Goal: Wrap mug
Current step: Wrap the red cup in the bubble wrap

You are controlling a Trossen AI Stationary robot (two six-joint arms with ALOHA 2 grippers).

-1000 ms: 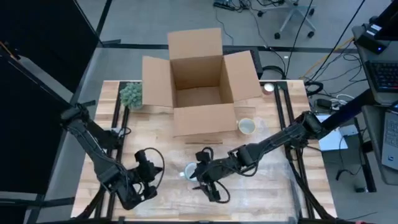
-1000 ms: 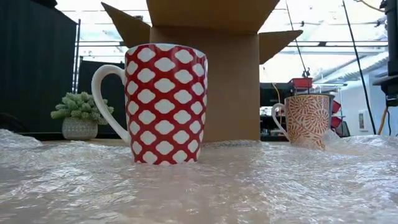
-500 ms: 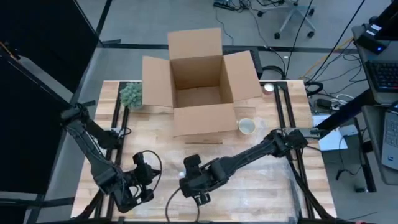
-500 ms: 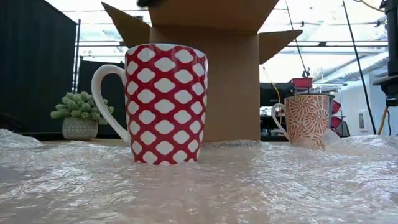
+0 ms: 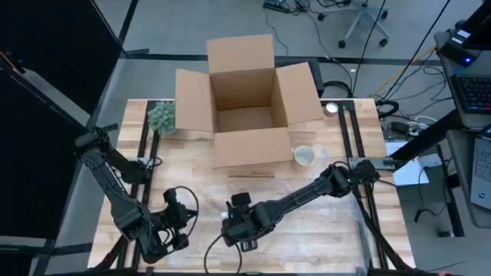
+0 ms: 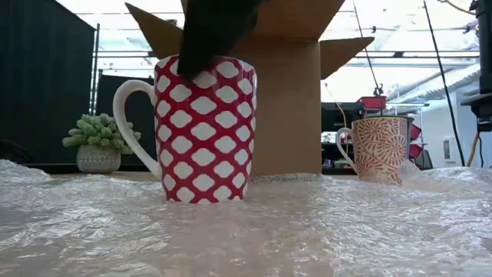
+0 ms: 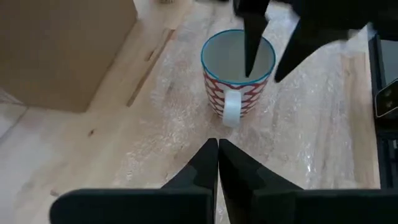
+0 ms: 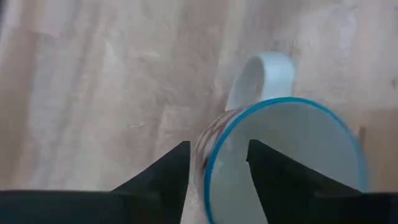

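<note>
No legible text or labels.

Finding the red-and-white lattice-patterned ceramic mug (image 6: 204, 131) standing upright on the clear bubble-wrap sheet (image 6: 323, 231), toward the near edge of the pale wooden table (image 5: 330, 180). Placing the open brown cardboard box (image 5: 245, 107) behind it, with the small green potted plant (image 5: 162, 117) just left of the box and the orange-patterned ceramic mug (image 5: 304, 156) near its right front corner. Noting the right gripper (image 8: 217, 149) straddling the first mug's rim, and the left gripper (image 7: 217, 146) sitting left of that mug, apart from it.
</note>
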